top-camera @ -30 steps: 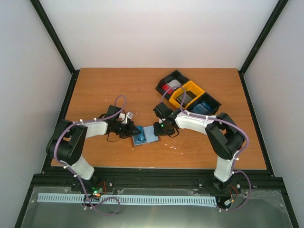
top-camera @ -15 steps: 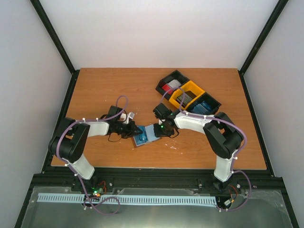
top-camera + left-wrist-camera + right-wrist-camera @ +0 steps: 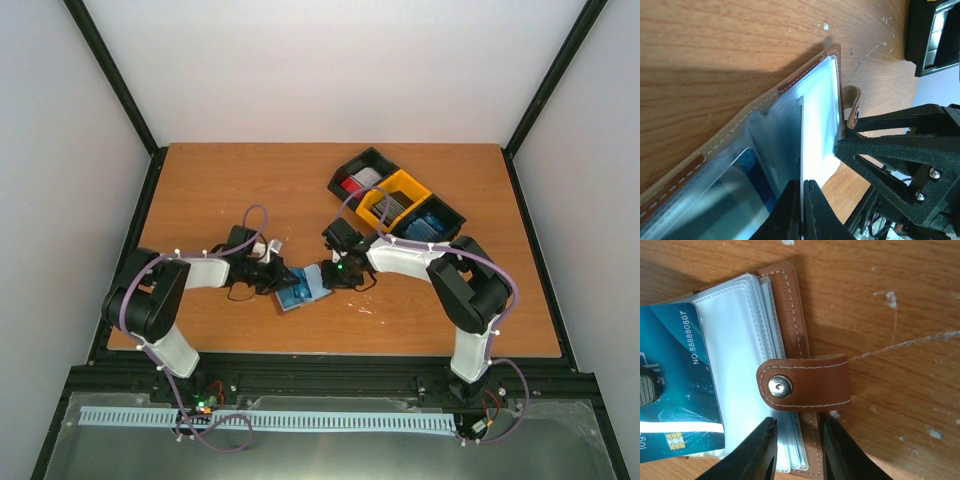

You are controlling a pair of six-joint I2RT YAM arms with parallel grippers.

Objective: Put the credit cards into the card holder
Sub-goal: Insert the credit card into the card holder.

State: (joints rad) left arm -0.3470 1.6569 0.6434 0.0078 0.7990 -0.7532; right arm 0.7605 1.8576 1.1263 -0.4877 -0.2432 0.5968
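Note:
The brown leather card holder [image 3: 303,288] lies open on the table between both grippers, its clear sleeves up. My left gripper [image 3: 803,187] is shut on one clear sleeve [image 3: 817,130] and holds it upright. A blue credit card [image 3: 680,385] sits in the sleeves on the holder's left side. It shows through the plastic [image 3: 747,170] in the left wrist view. My right gripper [image 3: 799,440] is open, its fingers [image 3: 762,450] astride the holder's right edge just below the tab clasp [image 3: 805,382]. More credit cards lie in the tray.
A black-and-yellow tray [image 3: 437,204] stands at the back right with red and white [image 3: 355,183], grey [image 3: 392,207] and blue [image 3: 428,225] stacks. Its corner [image 3: 932,35] shows close by in the left wrist view. The table's front edge [image 3: 330,352] lies near.
The right gripper's jaws have narrowed around the card holder's right edge. The holder and the left gripper have shifted slightly toward the front.

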